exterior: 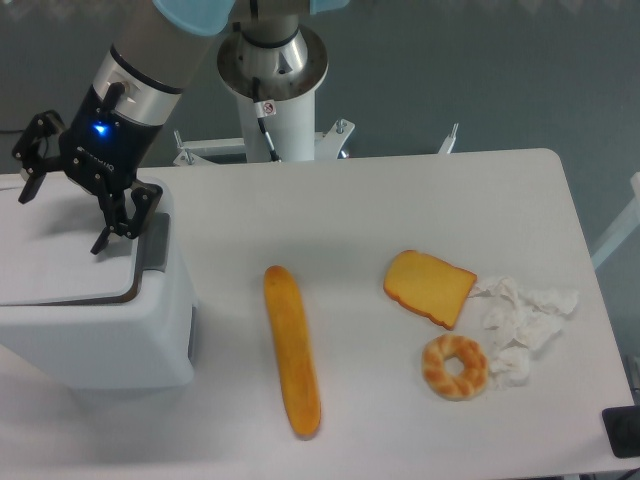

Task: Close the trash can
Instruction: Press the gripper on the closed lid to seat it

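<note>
White tabletop (400, 200) fills most of your view, with grey floor behind it and the arm's white pedestal (272, 90) standing at the far edge.

You have the trash can (95, 340) at the left end of the tabletop, a big white boxy bin partly cut off by the frame edge. Its flat lid (60, 265) lies down across the top, with only a thin dark seam showing along its front and right edges. The grey latch strip (155, 243) runs along the right side of the lid.

Your pincer (62, 213) hangs over the lid's far part, tilted, with its black fingers (122, 215) spread wide and nothing between them. You can see a blue light glowing on its body. Whether the fingertips touch the lid, you cannot tell from this angle.

To the right of the bin, you see a long baguette (291, 350) lying lengthwise toward the front edge. Further right sits a slice of bread, and just in front of it a ring-shaped pastry (455, 366). Crumpled white paper (522, 320) lies beside both, touching the pastry's right side.
</note>
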Tool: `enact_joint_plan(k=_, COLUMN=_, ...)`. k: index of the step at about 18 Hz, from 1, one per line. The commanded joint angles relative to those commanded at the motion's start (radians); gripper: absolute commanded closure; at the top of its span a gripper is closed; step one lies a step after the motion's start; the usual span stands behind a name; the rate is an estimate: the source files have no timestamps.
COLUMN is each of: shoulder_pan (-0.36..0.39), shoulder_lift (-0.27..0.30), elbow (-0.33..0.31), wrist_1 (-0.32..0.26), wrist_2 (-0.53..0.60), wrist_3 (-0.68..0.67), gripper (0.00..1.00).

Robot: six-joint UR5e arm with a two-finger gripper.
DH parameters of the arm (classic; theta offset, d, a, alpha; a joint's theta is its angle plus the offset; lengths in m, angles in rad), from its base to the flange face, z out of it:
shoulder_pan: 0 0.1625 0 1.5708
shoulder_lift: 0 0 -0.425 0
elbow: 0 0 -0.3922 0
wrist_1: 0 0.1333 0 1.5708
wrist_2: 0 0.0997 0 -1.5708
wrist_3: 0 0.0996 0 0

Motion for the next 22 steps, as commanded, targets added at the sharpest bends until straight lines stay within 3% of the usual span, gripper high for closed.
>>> enact_joint_plan(k=22, shoulder_pan=-0.009, shoulder_lift=0.003, elbow=-0.032, wrist_1=-0.002, wrist_2=0.003, wrist_3=0.041, gripper=0.00)
